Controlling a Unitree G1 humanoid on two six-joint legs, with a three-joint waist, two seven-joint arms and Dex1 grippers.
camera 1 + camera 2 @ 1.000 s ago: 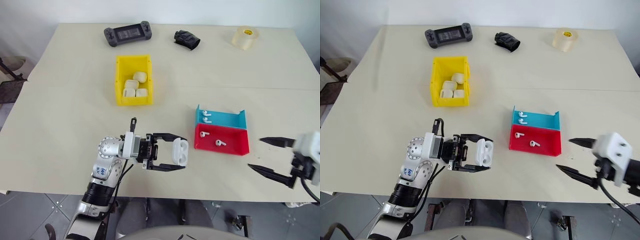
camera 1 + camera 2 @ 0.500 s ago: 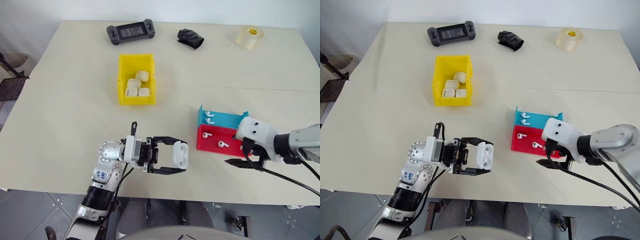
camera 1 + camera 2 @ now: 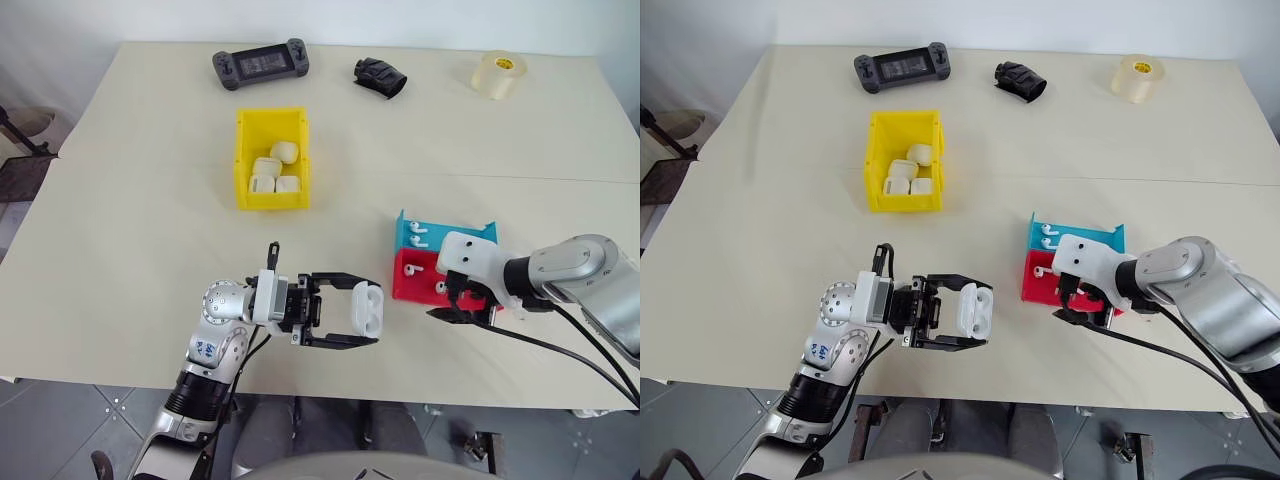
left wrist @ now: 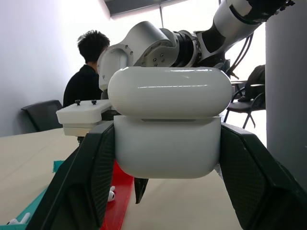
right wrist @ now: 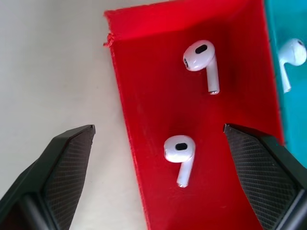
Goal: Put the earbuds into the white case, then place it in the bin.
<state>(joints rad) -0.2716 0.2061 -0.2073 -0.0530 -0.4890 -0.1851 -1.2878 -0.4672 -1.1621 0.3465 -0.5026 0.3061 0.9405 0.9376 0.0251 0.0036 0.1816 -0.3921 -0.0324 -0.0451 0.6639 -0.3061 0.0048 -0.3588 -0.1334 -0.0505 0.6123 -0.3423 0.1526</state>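
Right tool (image 5: pixel 158 132) now over red tray (image 5: pixel 144 124), spread (earbuds (image 5: pixel 180 151) between)

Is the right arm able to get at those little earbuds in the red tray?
Probably yes. The right gripper hangs over the red tray with its fingers spread wide, and the earbuds lie uncovered between them.

A game controller (image 3: pixel 260 67), a black object (image 3: pixel 379 77) and a tape roll (image 3: pixel 498 74) are observed along the table's (image 3: pixel 130 230) far edge.
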